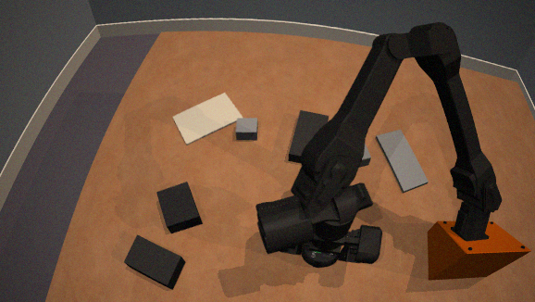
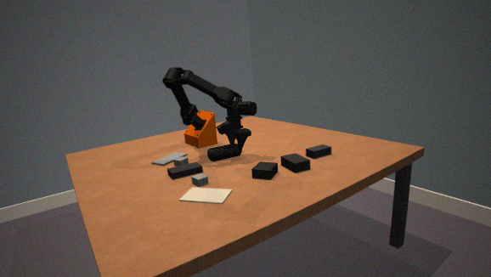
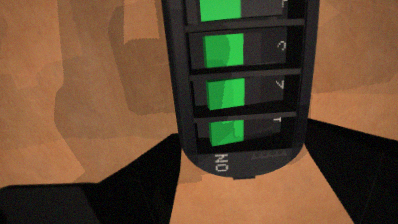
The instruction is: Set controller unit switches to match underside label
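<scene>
The dark grey controller unit (image 1: 320,258) (image 2: 224,152) (image 3: 242,165) has rounded ends and faces the wrist camera with its switch side. The wrist view shows four rocker switches, numbered 1 to 4 from the bottom, green ends on the left above the printed ON. Their pressed ends are hard to tell. Switches 5 and 6 are out of that view, and the label is hidden. My gripper (image 3: 239,133) (image 2: 241,146) is shut on the unit near its switch 1 end, one finger on each long side. The unit is low over the bench; contact with the bench cannot be told.
A cream plate (image 1: 208,118) (image 2: 205,195), small grey blocks (image 1: 246,125) (image 2: 181,161), a grey plate (image 1: 402,159) and a long dark block (image 1: 307,127) (image 2: 185,171) lie nearby. Several other dark blocks (image 1: 180,206) (image 2: 295,162) lie beyond. The orange arm base (image 1: 497,236) (image 2: 209,136) stands near the gripper.
</scene>
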Robot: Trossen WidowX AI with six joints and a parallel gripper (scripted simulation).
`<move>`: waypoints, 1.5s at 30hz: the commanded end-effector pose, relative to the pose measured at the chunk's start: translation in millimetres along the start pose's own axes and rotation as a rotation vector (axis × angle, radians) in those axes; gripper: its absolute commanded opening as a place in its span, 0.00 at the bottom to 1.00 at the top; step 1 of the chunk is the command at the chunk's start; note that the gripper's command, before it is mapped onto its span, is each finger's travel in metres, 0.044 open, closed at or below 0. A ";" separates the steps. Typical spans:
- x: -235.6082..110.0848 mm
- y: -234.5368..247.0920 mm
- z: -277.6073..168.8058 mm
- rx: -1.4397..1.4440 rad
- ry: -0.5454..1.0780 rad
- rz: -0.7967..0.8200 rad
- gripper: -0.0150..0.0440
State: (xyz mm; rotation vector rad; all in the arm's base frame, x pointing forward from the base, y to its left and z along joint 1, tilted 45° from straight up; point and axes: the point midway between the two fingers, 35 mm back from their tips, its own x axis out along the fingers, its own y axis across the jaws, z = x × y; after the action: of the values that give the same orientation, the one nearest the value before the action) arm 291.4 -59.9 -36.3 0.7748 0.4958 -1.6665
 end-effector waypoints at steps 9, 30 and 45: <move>-49.7 -1.1 -0.8 0.007 0.001 0.016 1.00; -27.5 36.7 60.5 0.039 -0.003 0.018 0.25; -27.3 35.8 59.9 0.040 -0.001 0.015 0.25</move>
State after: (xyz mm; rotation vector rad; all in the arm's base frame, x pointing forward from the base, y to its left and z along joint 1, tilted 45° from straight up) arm 315.5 -90.9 27.7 0.8058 0.4562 -1.6674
